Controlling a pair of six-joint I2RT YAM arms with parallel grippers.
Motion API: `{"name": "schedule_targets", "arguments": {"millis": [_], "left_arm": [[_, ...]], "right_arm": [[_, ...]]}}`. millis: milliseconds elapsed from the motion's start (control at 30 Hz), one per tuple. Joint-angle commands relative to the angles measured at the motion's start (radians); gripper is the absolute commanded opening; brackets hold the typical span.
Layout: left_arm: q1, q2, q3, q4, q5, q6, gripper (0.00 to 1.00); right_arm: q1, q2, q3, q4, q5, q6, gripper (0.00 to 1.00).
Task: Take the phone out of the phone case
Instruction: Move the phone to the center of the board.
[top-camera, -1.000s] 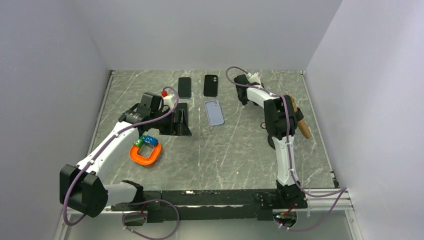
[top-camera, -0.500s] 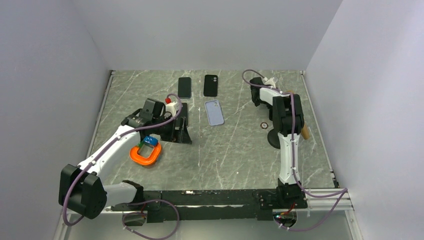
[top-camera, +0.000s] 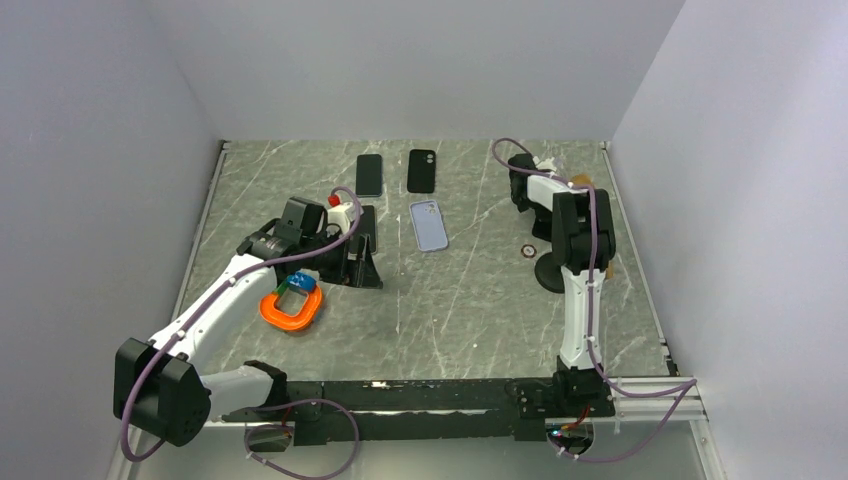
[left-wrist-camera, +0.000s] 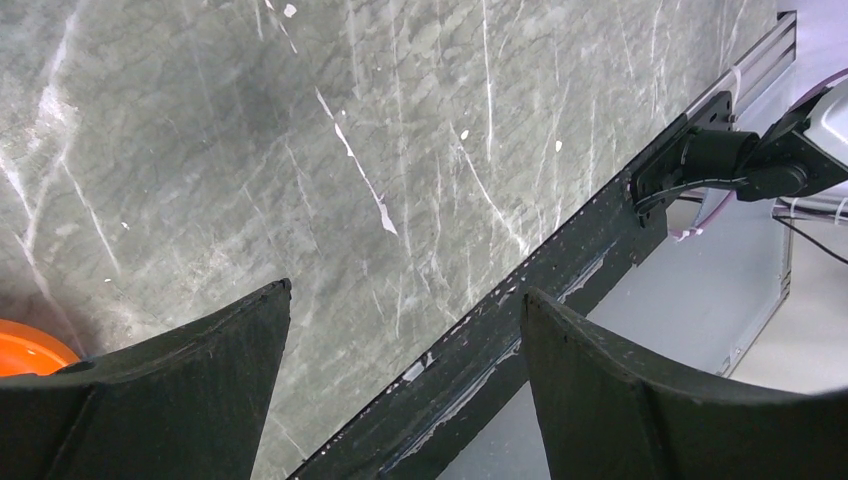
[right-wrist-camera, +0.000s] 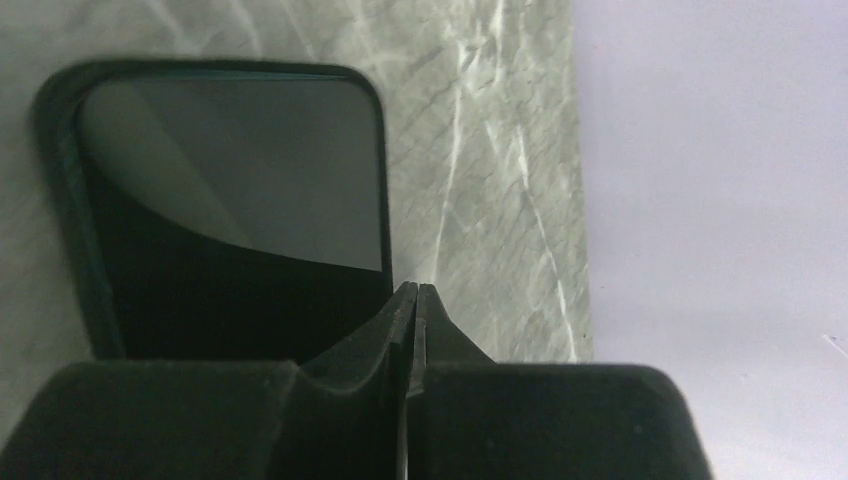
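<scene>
Along the bottom edge of the overhead view, the black base rail (top-camera: 420, 395) carried both arms. The same rail crossed the left wrist view as a dark diagonal band. Just above it spread the grey marbled table (top-camera: 480, 310).

Left of centre, an orange ring (top-camera: 291, 307) lay flat with a blue piece (top-camera: 298, 281) at its far edge. A sliver of the ring showed at the lower left of the left wrist view.

Just right of the ring, the left gripper (top-camera: 365, 258) hung well above the table. In its own camera the left gripper (left-wrist-camera: 405, 290) stood with its fingers wide apart, only bare stone and the rail between them.

On the right side, a black disc (top-camera: 551, 272) sat partly behind the right arm, with a small ring (top-camera: 527, 251) just beyond it.

Near the middle, a lavender handset (top-camera: 430, 224) lay back up, its camera corner at the far end.

Higher up, near the back wall, the right gripper (top-camera: 520, 192) pointed down at the table. In its wrist view the right gripper (right-wrist-camera: 412, 290) had its fingers pressed together, clamping nothing.

Just beyond those tips, in the upper left of that view, a dark phone (right-wrist-camera: 230, 230) lay flat. A dark phone case (right-wrist-camera: 62, 200) rimmed it. I could not tell where this pair sat in the overhead view.

Farthest back, a black handset (top-camera: 369, 175) and a second black handset (top-camera: 422, 171) lay side by side, apart.
</scene>
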Motion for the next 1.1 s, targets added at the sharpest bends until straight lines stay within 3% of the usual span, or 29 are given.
{"name": "schedule_targets", "arguments": {"millis": [0,233,333,433,567,633,667,700,833,1067], "left_arm": [[-0.003,-0.012,0.029,-0.008,0.016,0.041,0.87],[-0.004,-0.008,0.032,-0.018,0.02,0.042,0.87],[-0.003,-0.01,0.029,-0.02,0.013,0.043,0.87],[-0.003,-0.009,0.024,-0.017,0.015,0.037,0.87],[-0.003,-0.007,0.028,-0.013,0.017,0.034,0.87],[-0.003,-0.004,0.031,-0.008,0.016,0.031,0.87],[-0.003,0.0,0.032,-0.006,0.016,0.028,0.87],[-0.003,0.002,0.031,-0.005,0.018,0.025,0.87],[-0.003,0.001,0.02,0.013,0.024,0.01,0.87],[-0.003,-0.023,0.012,0.001,0.012,0.009,0.87]], "right_arm": [[0.059,-0.084,-0.062,0.073,-0.212,-0.022,0.11],[0.174,-0.105,-0.001,0.083,-0.267,-0.017,0.21],[0.2,-0.063,0.15,-0.075,-0.189,0.106,0.29],[0.215,-0.04,0.278,-0.213,-0.141,0.246,0.45],[0.218,-0.044,0.37,-0.31,-0.212,0.407,0.65],[0.216,-0.038,0.409,-0.335,-0.264,0.483,0.82],[0.216,-0.031,0.428,-0.337,-0.296,0.53,0.96],[0.214,-0.016,0.455,-0.356,-0.323,0.598,0.99],[0.205,0.066,0.591,-0.477,-0.438,0.867,1.0],[0.188,0.044,0.442,-0.448,-0.47,1.11,1.0]]}}
